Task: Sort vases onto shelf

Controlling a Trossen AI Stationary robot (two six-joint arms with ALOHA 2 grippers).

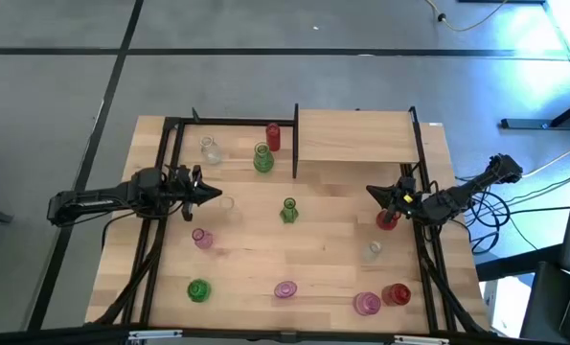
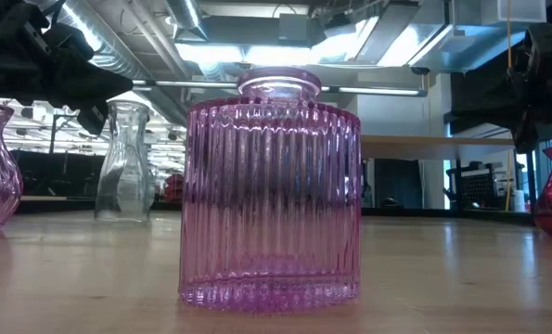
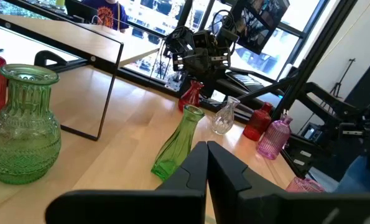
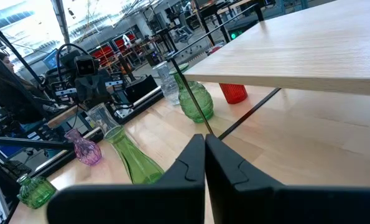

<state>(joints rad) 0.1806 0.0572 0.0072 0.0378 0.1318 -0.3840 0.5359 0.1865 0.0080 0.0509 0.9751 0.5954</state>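
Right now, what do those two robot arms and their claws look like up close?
Both arms are dark, slim and jointed. The left claw and right claw each end in two black, angular fingers that taper to a point. The right arm shows a small yellow marking near its wrist, and black cables trail from its base.

Grey floor [image 1: 265,29] with dark seams; ceiling ducts [image 2: 118,56], bright ceiling lights [image 2: 257,46]

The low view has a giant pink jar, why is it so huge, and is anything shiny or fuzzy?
In the low view, the ribbed pink glass jar sits right at the camera, so it fills the picture; ceiling lights glare white above it and the room behind looks soft. In the high view, the same jar is small.
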